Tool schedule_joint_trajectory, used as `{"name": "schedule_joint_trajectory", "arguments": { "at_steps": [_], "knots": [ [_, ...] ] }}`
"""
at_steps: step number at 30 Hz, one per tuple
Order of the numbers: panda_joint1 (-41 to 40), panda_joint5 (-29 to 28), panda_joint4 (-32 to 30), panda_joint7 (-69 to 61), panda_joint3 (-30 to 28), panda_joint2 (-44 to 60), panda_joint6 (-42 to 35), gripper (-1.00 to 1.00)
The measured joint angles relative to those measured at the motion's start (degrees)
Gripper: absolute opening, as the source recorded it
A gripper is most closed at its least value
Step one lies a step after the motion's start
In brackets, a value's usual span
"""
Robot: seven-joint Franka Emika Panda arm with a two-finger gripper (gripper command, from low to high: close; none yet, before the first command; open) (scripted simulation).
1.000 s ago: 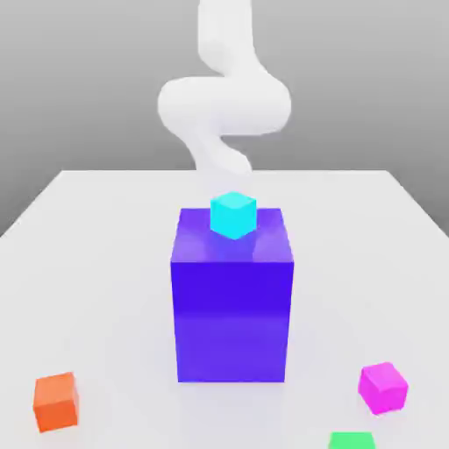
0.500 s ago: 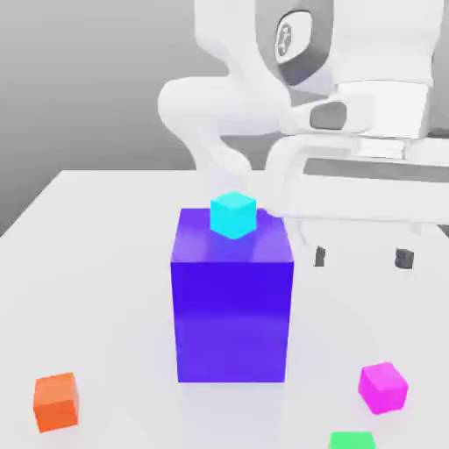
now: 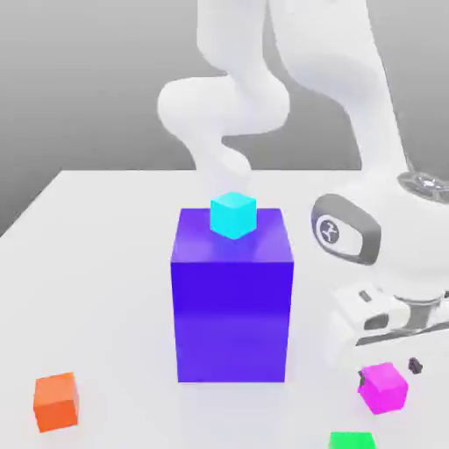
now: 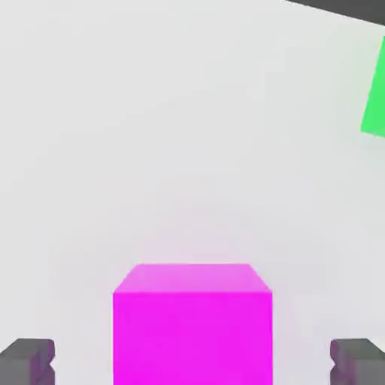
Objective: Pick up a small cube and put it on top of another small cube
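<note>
A small magenta cube rests on the white table near the exterior view's lower right. My gripper hangs low over it, open, with a dark fingertip on either side. In the hand view the magenta cube sits between the two fingertips, apart from both. A cyan cube stands on top of the tall blue block. An orange cube lies at the exterior view's lower left. A green cube lies at the front edge, its corner seen by the hand camera.
The tall blue block stands mid-table, just to the exterior view's left of my hand. The white arm arches over from the back. The white table stretches bare around the cubes.
The arm has swung in and come down: the hand dropped from block-top height to just above the table, with its fingers now around the magenta cube. The cubes have not moved.
</note>
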Motion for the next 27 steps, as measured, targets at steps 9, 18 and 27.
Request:
{"name": "schedule_joint_trajectory", "arguments": {
  "at_steps": [9,18,27],
  "knots": [
    [-2.59,3.78,-1.25,-2.83,3.41,-4.99,-3.58,-1.0],
    [-6.88,12.67,8.97,3.93,0.91,-8.27,-16.47,-1.0],
    [-6.63,11.78,13.89,9.7,-3.1,-0.6,-13.5,1.0]
  ]
}}
